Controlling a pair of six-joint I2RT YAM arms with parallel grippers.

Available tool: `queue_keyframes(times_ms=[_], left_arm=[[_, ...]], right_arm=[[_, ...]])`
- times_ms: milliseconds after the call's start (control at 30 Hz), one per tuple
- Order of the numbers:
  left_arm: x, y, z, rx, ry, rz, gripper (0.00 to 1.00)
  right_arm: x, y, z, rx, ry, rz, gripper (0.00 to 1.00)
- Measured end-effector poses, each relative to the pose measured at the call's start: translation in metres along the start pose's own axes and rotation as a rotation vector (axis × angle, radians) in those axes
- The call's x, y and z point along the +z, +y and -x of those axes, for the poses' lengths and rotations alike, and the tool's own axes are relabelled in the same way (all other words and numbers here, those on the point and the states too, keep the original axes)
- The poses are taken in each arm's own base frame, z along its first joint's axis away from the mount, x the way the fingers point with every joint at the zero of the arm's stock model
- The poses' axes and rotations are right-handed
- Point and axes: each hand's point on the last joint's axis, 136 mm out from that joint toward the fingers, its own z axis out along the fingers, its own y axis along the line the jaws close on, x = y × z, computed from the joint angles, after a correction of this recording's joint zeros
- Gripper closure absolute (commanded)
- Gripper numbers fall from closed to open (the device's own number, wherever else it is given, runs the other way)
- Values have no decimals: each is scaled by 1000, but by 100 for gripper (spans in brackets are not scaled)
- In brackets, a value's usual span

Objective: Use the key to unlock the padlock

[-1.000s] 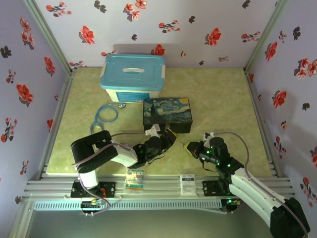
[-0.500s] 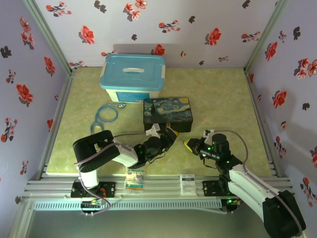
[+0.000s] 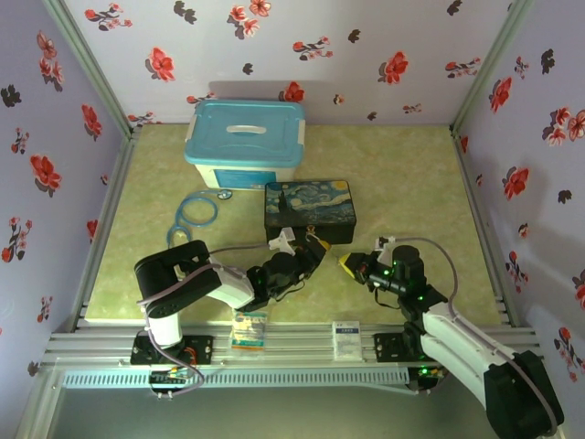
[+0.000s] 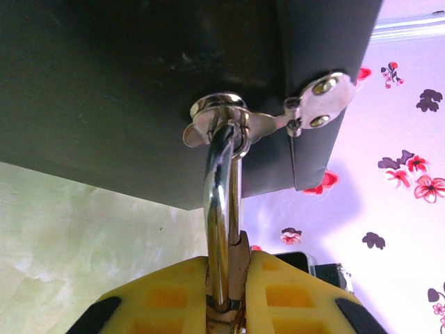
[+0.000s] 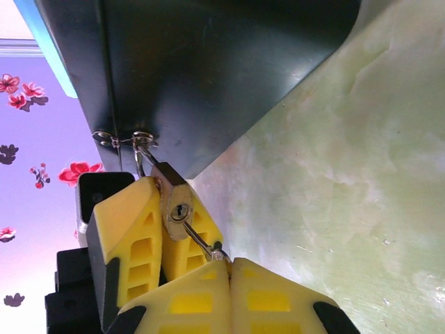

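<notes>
Nearest, right gripper [image 5: 229, 268] pinches the key [image 5: 201, 242], tip at the keyhole of the padlock [image 5: 174, 202] — left gripper [image 4: 226, 278] clamps its body, shackle through box [image 5: 222, 76] hasp [image 5: 124, 140]. Risk: off-axis twist — thin key slips or bends.

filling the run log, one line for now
left end effector: shut on padlock | right end effector: shut on key | key tip at keyhole | shackle in box hasp

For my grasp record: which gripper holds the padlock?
The left gripper, clamped on the brass padlock; the right gripper pinches the key instead.
</notes>
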Motion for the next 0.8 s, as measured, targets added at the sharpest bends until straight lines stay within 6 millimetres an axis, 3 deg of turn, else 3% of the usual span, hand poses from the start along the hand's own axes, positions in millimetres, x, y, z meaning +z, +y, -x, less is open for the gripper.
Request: queue_keyframes(times_ms=[800], left_arm=[[-2, -1, 3, 15, -7, -22, 100]], right_arm=[[6, 2, 4, -3, 0, -2, 100]])
